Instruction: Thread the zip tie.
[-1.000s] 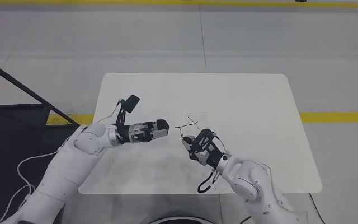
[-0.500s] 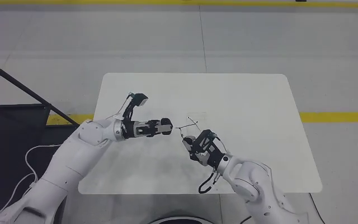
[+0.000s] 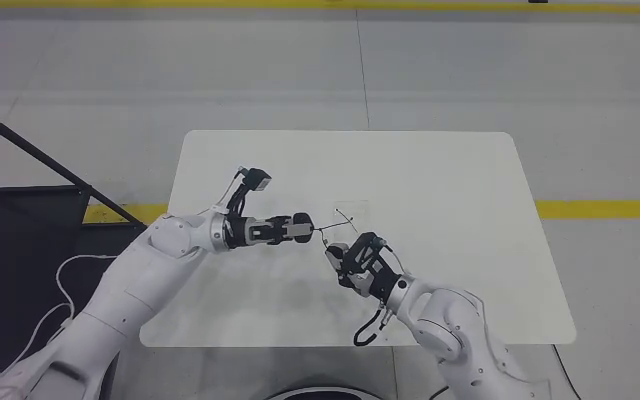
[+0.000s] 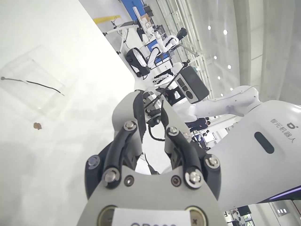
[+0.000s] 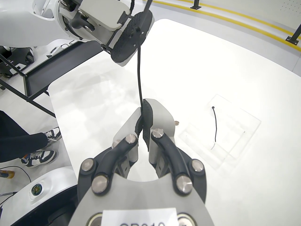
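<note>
The main risk is at the left gripper (image 4: 151, 102). Its jaws stand a little apart with the thin black zip tie (image 5: 139, 71) crossing between them. If they close off-line, they could push the limp strap aside or bow it, and the end would no longer line up for threading. I cannot tell whether either pad already touches the strap.

A second risk is the strap twisting or sliding in the right gripper (image 5: 142, 114), whose jaws are closed on its other end.

The tie hangs in the air over the middle of the worktop (image 3: 450, 180), spanning the two grippers. The left arm comes in from the left edge with its jaws pointing across. The right arm comes up from the near edge, bent, with its jaws aimed at the left one. A spare tie (image 5: 215, 125) lies on a clear sheet (image 5: 235, 130) just beyond.
</note>
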`<state>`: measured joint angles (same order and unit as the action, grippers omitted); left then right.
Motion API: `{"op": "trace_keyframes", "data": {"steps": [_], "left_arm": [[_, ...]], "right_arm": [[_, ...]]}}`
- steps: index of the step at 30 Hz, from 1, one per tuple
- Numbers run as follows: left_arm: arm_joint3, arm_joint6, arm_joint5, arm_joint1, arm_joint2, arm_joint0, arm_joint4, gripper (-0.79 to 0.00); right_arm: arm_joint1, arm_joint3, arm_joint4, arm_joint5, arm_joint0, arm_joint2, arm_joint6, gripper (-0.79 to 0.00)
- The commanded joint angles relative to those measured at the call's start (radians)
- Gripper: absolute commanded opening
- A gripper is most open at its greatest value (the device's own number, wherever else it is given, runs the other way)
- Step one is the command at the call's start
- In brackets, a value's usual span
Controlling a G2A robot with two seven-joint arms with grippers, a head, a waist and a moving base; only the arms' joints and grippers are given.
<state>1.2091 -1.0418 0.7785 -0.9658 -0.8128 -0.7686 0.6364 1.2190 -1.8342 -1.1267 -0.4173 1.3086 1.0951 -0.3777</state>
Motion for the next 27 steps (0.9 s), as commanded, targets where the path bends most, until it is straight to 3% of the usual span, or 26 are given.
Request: {"op": "trace_keyframes", "data": {"steps": [1, 9, 14, 27], "left_arm": [[-0.003, 0.002, 0.002, -0.001, 0.006, 0.004, 0.003, -0.563], [-0.002, -0.003, -0.003, -0.005, 0.034, 0.019, 0.039, -0.585], [-0.008, -0.002, -0.002, -0.005, 0.044, 0.026, 0.047, -0.782], [-0.014, 0.002, 0.002, -0.001, 0.058, 0.036, 0.057, -0.785]], "right_arm": [[0.0, 0.0, 0.0, 0.003, 0.0, -0.001, -0.001, -0.785], [0.0, 0.001, -0.008, 0.011, -0.004, -0.007, -0.003, -0.785], [0.0, 0.002, -0.007, 0.014, -0.005, -0.008, -0.001, -0.785], [0.0, -0.001, 0.001, 0.05, 0.003, 0.002, 0.041, -0.785]]}}
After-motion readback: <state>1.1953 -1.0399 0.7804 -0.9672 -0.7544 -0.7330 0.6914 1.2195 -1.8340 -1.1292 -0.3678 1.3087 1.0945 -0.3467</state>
